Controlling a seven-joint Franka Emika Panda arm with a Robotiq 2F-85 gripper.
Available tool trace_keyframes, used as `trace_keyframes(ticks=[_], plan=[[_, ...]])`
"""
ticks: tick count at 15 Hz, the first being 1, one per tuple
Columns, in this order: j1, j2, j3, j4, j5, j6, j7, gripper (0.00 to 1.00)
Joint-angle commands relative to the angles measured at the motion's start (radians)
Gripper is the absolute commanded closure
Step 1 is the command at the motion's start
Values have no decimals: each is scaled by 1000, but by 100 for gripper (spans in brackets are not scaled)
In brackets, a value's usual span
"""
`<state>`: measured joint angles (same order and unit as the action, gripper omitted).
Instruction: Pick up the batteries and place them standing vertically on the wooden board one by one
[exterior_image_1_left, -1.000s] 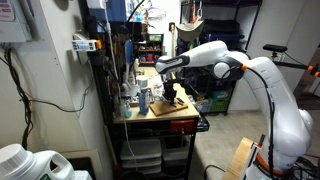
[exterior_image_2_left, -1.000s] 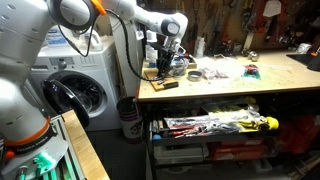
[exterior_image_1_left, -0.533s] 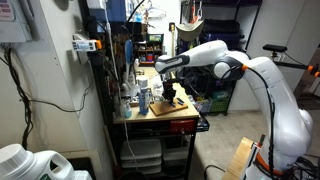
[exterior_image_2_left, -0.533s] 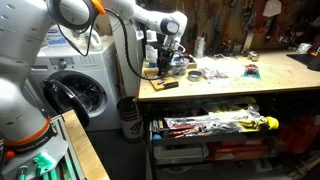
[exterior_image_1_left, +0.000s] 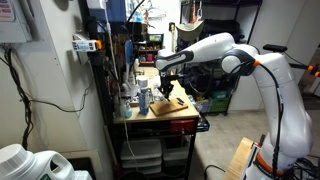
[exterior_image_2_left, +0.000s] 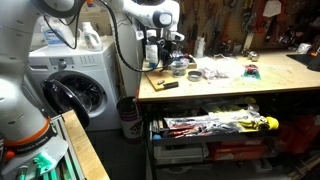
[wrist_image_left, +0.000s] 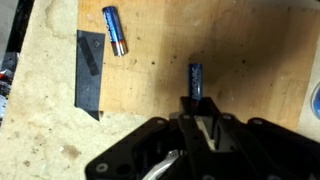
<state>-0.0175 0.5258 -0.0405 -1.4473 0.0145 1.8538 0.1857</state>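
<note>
In the wrist view my gripper (wrist_image_left: 197, 103) is closed narrowly on a dark blue battery (wrist_image_left: 196, 78), which sticks out past the fingertips over the light-tan wooden board (wrist_image_left: 255, 50). A second battery (wrist_image_left: 114, 30), blue with a red end, lies flat near the board's left edge. In both exterior views the gripper (exterior_image_1_left: 166, 82) (exterior_image_2_left: 164, 55) hangs well above the board (exterior_image_1_left: 171, 106) at the end of the workbench. The batteries are too small to make out there.
A black wedge-shaped piece (wrist_image_left: 88, 75) lies at the board's left edge on the speckled tabletop (wrist_image_left: 40, 130). Bottles and clutter (exterior_image_1_left: 136, 96) stand behind the board. Loose parts (exterior_image_2_left: 215, 72) lie further along the bench. A washing machine (exterior_image_2_left: 75, 95) stands beside it.
The arm has risen clearly above the board since half a second ago; before that it stayed low over the board.
</note>
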Motion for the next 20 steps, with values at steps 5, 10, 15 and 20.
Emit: trace_keyframes(ticks=[5,10,15,20], plan=[[63,-210,-53,-295,-114,185,255,96],[76,-290,-66,-397,-209,248,383,96],[58,-274,-48,-366,-201,238,378,84],[92,-295,-63,-407,-291,309,516,96]])
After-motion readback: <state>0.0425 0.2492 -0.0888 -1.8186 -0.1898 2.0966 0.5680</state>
